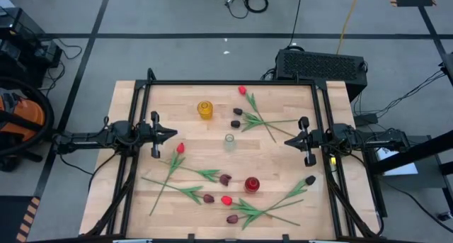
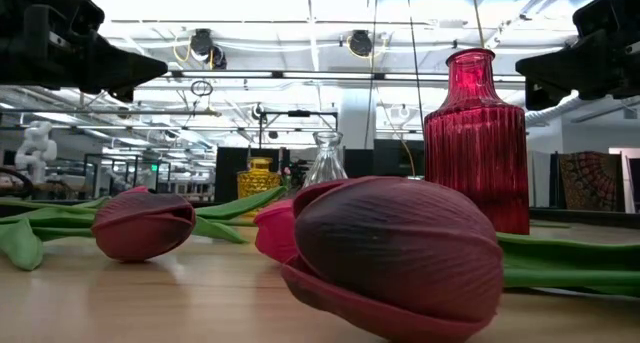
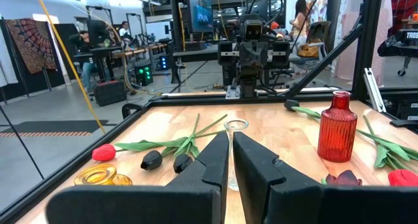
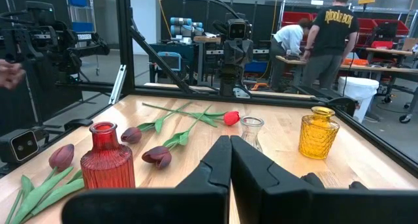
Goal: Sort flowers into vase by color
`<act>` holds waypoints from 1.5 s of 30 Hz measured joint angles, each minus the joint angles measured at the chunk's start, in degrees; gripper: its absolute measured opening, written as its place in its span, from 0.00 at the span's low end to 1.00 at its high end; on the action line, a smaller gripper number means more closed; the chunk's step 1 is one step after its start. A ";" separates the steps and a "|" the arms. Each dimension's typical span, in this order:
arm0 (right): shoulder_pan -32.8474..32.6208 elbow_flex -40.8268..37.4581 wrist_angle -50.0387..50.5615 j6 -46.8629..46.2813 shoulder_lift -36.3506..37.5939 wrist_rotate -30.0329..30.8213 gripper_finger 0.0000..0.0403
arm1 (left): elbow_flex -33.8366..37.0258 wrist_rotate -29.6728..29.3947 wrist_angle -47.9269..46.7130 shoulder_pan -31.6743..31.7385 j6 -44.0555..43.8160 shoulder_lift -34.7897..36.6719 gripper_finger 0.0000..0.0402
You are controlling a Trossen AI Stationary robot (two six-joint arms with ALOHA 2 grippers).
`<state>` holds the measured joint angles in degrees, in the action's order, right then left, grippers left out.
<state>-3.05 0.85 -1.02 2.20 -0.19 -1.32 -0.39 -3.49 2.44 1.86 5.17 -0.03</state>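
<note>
High view: flowers strewn; left gripper jaws nearly together; right gripper together.

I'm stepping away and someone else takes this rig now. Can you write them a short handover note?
Left pincer: nearly shut, empty, at the table's left edge.
Right pincer: shut, empty, at the right edge.
Vases upright and empty: yellow vase at the back, clear vase in the middle, red vase in front.
Flowers: all lying on the table, in clusters back right, front left and front right.
Done: nothing sorted.
Left: every flower.
</note>
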 joint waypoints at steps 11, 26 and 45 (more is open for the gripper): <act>0.00 -0.01 -0.22 0.00 0.02 -0.07 0.00 | 0.00 0.00 0.00 0.00 -0.01 0.01 0.08; 0.00 5.89 -0.38 -5.77 -1.78 2.91 0.00 | 0.00 0.00 0.01 -0.01 -0.02 0.00 0.08; 0.04 60.91 28.00 -1.53 -40.99 21.76 0.00 | 0.00 -0.39 0.05 0.01 0.00 0.01 0.08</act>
<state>-3.01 61.75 26.99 0.67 -41.17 20.44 -0.39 -3.88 2.48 1.87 5.17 -0.02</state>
